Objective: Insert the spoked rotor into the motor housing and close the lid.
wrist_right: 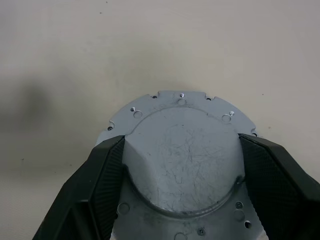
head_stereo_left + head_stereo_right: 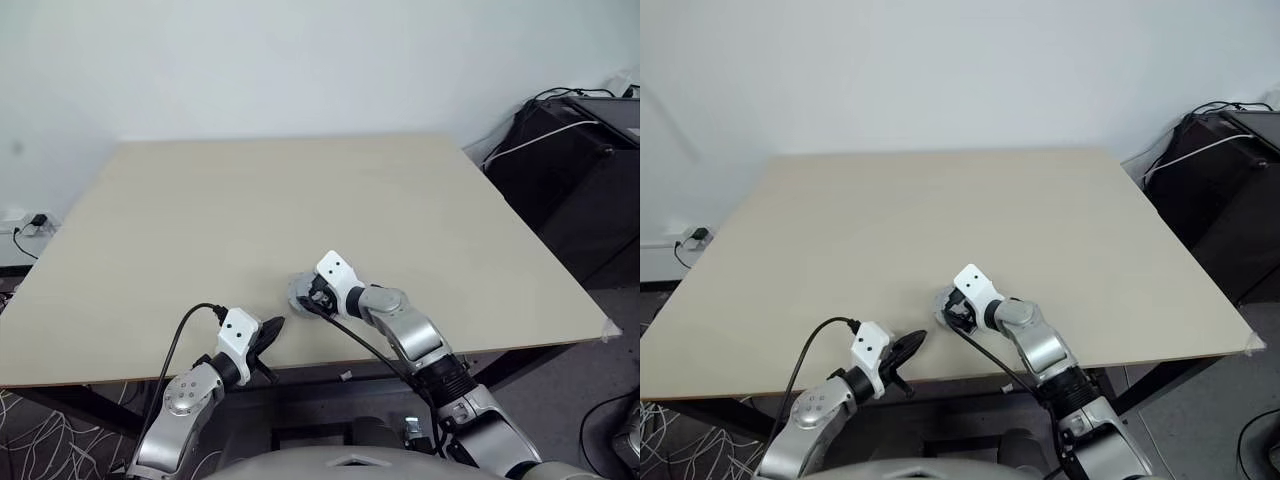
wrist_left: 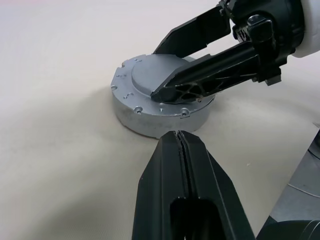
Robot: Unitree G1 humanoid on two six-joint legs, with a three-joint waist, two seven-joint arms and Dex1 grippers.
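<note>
the dull grey round metal lid (image 1: 186,165), smooth face up and ringed with small screw holes, sits on the pale beige wooden table (image 2: 300,200) near its front edge, apparently capping the assembly. the right gripper (image 1: 182,180) straddles its raised centre with fingers spread wide, one on each side, right against the disc. to finish well, i'd say press squarely so the cap seats flat rather than tilting. the left gripper (image 3: 181,150), fingers pressed together and empty, points at the lid's side just beside it. black cases and white cables (image 2: 580,140) sit off to the right, well apart; nothing blocks the work.
</note>
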